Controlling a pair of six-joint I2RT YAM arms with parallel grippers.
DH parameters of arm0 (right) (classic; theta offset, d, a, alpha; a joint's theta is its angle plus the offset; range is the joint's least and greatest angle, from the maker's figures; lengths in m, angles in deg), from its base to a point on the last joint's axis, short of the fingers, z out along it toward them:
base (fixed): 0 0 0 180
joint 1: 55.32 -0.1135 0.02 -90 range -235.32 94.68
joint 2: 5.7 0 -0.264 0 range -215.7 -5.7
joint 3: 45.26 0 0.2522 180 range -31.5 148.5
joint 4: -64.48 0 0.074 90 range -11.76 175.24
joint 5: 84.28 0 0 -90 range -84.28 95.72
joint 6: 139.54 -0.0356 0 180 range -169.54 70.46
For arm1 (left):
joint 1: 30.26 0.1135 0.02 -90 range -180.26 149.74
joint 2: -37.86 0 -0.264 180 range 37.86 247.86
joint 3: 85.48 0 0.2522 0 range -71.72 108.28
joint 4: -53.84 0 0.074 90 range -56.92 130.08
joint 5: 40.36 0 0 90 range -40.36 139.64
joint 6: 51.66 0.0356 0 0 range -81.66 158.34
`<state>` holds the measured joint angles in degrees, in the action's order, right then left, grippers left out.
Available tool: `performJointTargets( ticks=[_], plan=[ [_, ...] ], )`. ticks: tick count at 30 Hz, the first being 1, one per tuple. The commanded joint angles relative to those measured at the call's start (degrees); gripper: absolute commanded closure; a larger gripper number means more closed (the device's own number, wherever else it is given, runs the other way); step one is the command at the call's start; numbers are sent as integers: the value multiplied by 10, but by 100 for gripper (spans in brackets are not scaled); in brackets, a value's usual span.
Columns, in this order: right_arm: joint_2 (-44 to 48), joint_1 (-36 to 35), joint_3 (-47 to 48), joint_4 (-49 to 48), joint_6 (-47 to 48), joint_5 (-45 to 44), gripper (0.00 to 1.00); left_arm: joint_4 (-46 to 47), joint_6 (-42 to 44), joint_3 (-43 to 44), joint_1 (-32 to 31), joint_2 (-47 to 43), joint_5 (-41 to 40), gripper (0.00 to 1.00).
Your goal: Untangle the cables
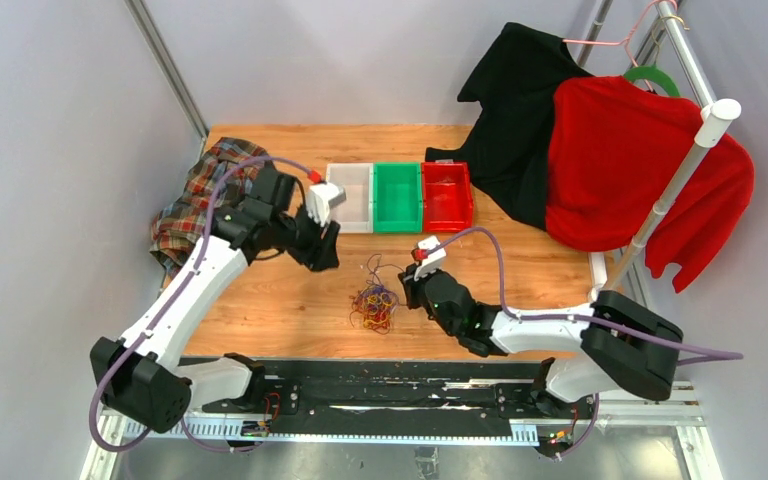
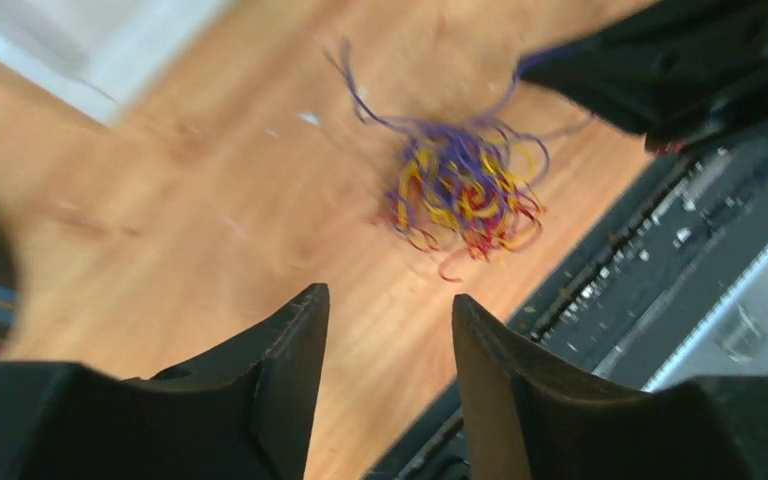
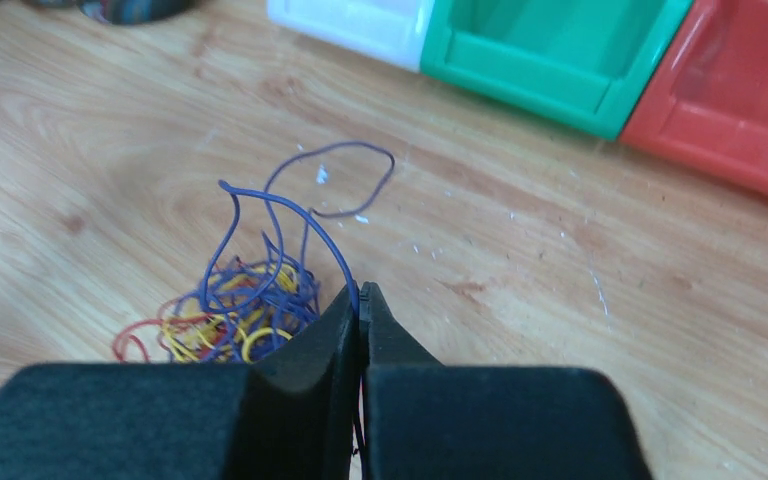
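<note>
Cables: tangle on wooden table, close to near edge. Right gripper at 3 o'clock of tangle, jaws closed, pinching purple cable. Left gripper at 10 o'clock, jaws apart, empty. Step, I judge: pulling out first strand. Next: bring strand up and left to left gripper, which takes it over; plastic bins block 12 o'clock.

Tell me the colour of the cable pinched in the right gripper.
Dark purple cable, best seen in the right wrist view, pinched by the right gripper.

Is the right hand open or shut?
Shut. In its wrist view the right hand is pressed closed with no gap, and a purple cable from the tangle runs in between its tips.
</note>
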<state>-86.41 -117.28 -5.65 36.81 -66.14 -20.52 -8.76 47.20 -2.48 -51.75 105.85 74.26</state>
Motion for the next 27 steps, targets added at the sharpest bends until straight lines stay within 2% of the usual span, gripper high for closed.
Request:
performJointTargets(
  ticks=[1, 4, 9, 13, 17, 19, 22, 24, 27],
  plan=[
    [54, 25, 25, 41, 3, 62, 100, 65, 22, -56, -29, -27, 78, 41],
    [80, 46, 33, 53, 2, 122, 99, 105, 14, -78, -61, -6, 104, 30],
    [109, 61, 64, 95, 18, 219, 99, 122, 59, -44, -78, 34, 116, 22],
    [116, 66, 99, 130, 40, 296, 99, 78, 156, 5, -78, 59, 140, 21],
    [107, 68, 134, 155, 50, 343, 99, 2, 289, 32, -78, 81, 217, 20],
    [102, 68, 145, 160, 51, 355, 99, -25, 330, 34, -79, 85, 253, 20],
    [97, 68, 156, 162, 50, 366, 99, -42, 342, 31, -81, 87, 269, 24],
    [94, 68, 161, 162, 50, 375, 99, -52, 356, 25, -84, 82, 261, 31],
    [91, 68, 169, 166, 50, 382, 99, -52, 355, 15, -85, 74, 249, 54]
  ],
)
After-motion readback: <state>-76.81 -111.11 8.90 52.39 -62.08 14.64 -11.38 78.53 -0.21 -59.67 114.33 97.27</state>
